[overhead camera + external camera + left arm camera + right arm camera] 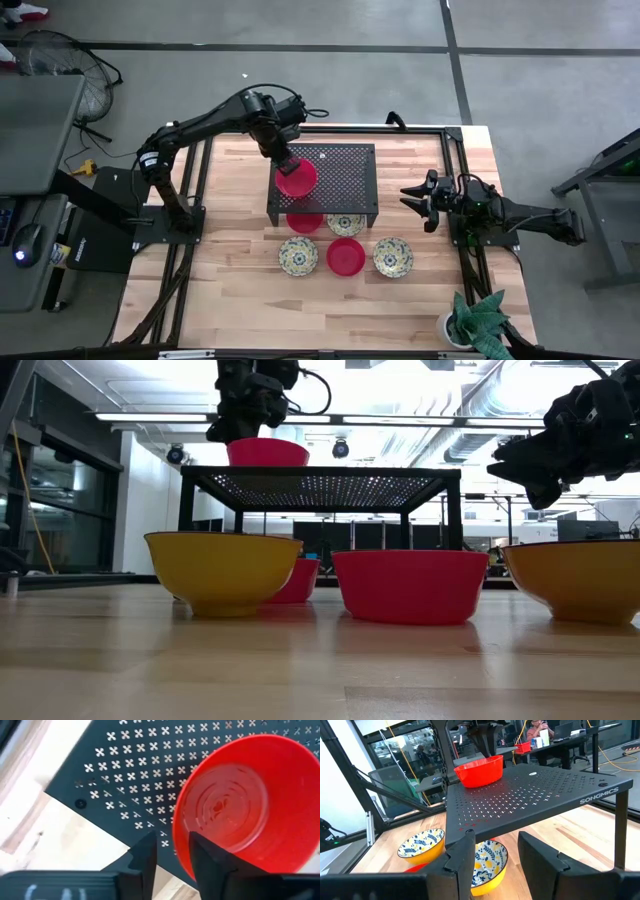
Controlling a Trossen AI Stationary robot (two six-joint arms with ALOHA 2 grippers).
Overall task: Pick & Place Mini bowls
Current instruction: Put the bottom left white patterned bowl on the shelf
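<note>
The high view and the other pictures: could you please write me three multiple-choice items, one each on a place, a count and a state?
1. The red bowl at the left gripper sits: A on the black rack; B under it; C on the floor.
2. Floral bowls in the high view: A two; B three; C four.
3. The right gripper is: A shut on a floral bowl; B shut on a red bowl; C open and empty.
Answers: A, it rests on the perforated top; B, two stand before the rack, one half under it; C, its jaws stand apart, nothing between.
</note>
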